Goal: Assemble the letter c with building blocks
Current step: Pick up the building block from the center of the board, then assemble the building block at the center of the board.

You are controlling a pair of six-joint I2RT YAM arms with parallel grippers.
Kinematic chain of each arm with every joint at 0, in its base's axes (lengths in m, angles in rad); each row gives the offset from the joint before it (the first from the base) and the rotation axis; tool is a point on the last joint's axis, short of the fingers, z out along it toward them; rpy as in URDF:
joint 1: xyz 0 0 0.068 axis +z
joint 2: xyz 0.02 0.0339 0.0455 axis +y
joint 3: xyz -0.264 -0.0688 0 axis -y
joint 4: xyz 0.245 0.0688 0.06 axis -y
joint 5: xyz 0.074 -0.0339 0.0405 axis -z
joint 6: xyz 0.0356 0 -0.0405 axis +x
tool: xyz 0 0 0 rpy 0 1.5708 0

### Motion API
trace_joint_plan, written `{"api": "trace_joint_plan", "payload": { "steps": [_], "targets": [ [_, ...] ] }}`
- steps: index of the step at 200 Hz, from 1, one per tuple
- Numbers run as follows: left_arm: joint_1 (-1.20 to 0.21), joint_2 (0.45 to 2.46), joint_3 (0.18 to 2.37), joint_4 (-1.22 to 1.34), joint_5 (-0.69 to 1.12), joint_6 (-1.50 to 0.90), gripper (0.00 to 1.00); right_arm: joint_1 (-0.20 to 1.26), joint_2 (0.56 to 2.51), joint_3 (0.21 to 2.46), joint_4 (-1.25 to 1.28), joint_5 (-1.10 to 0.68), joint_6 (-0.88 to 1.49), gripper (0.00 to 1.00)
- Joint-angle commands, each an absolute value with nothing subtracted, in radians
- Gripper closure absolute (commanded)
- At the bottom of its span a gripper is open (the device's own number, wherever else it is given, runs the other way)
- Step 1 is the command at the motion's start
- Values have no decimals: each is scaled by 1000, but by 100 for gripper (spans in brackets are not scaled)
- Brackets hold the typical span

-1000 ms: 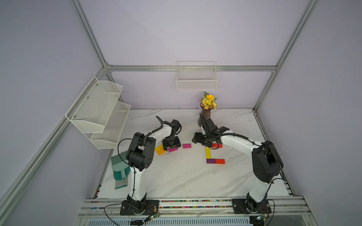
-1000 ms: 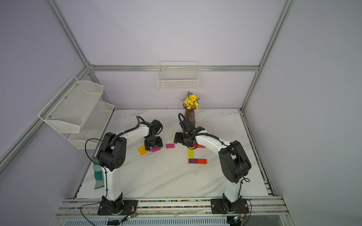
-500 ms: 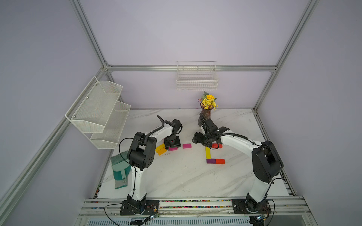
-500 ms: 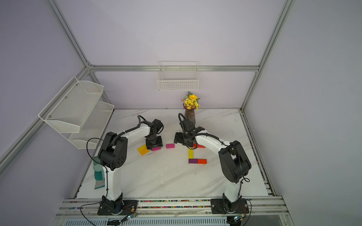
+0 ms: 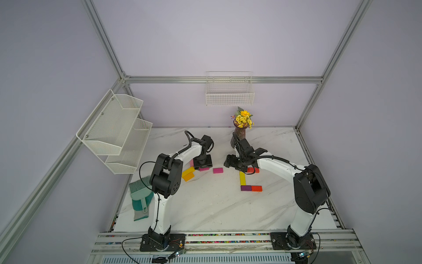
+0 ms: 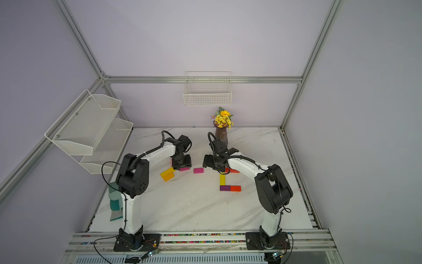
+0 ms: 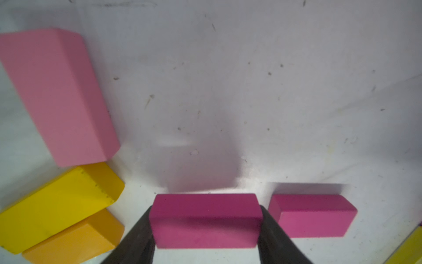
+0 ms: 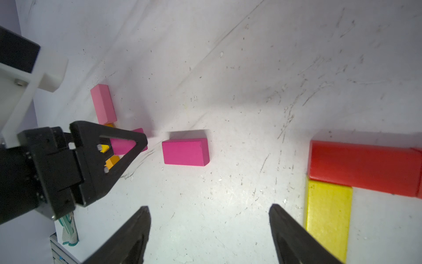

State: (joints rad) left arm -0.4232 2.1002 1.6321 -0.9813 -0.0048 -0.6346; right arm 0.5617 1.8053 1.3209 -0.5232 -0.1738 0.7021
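Note:
My left gripper (image 7: 205,211) is shut on a magenta block (image 7: 205,226), one finger on each short end, low over the table. Next to it lie a second magenta block (image 7: 312,217), a pink block (image 7: 57,98), a yellow block (image 7: 54,205) and an orange block (image 7: 75,242). In both top views the left gripper (image 5: 203,165) stands left of centre. A long yellow block (image 5: 242,178), a purple block (image 5: 246,188), an orange-red block (image 5: 257,188) and a red block (image 5: 253,169) lie joined at the right. My right gripper (image 8: 209,210) is open over bare table beside the yellow block (image 8: 327,214).
A vase of yellow flowers (image 5: 239,134) stands behind the right gripper. A teal brush and dustpan (image 5: 140,194) lie at the table's left edge. A wire shelf (image 5: 114,128) hangs on the left wall and a wire basket (image 5: 229,92) on the back wall.
The left gripper's jaws have closed onto the magenta block. The left arm has moved a little; the right arm has not visibly moved.

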Motion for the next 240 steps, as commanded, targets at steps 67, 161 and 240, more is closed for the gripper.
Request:
{"api": "trace_joint_plan", "payload": {
  "steps": [67, 161, 240],
  "targets": [
    [-437, 2104, 1618, -946, 30, -608, 42, 557, 1815, 1333, -517, -167, 713, 17],
    [-439, 2055, 1595, -945, 29, -638, 15, 557, 1798, 1341, -518, -179, 718, 17],
    [-369, 1984, 1583, -915, 128, -710, 0, 557, 1745, 1252, -426, -184, 792, 17]
  ]
}}
